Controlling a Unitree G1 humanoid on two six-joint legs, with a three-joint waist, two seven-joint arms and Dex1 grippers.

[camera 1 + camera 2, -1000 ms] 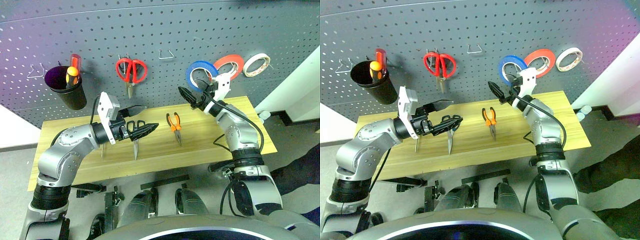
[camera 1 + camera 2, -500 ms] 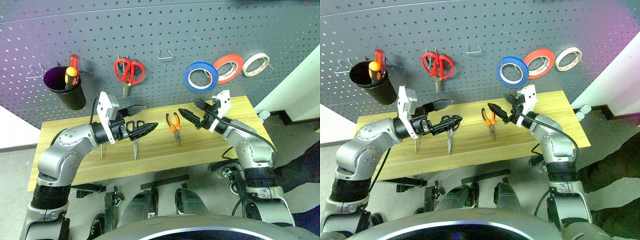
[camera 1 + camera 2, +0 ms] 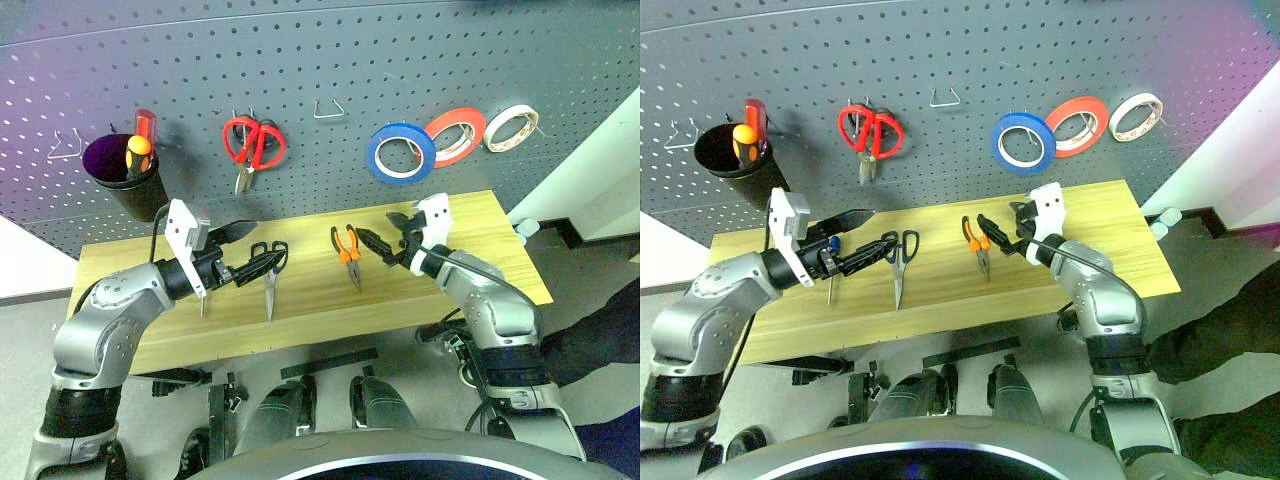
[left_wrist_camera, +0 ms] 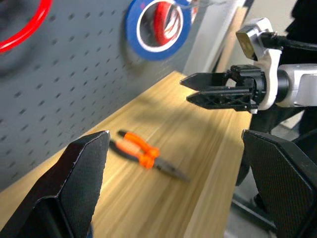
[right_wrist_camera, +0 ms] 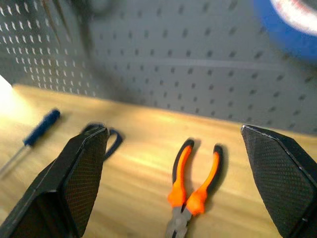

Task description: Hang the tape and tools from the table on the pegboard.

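The blue tape (image 3: 401,153) hangs on a hook of the pegboard (image 3: 330,50). Orange-and-black pliers (image 3: 347,250) lie on the table (image 3: 437,310) near its middle. The dark-handled scissors (image 3: 271,268) lie to their left, blades toward the front edge. My right gripper (image 3: 373,226) is open and empty, well above the table just right of the pliers, which lie between its fingers (image 5: 79,178) in the right wrist view. My left gripper (image 3: 255,250) is also open and empty, hovering left of the scissors' handles and pointing right.
On the pegboard hang red scissors (image 3: 255,142), a black cup of screwdrivers (image 3: 128,180), a red-orange roll (image 3: 458,135), a whitish roll (image 3: 512,127) and an empty wire hook (image 3: 331,108). A blue-handled screwdriver (image 5: 42,126) lies on the table left of the scissors.
My right gripper came down and back from the hanging blue tape to well above the table beside the pliers. My left gripper shifted left, uncovering the scissors' handles.
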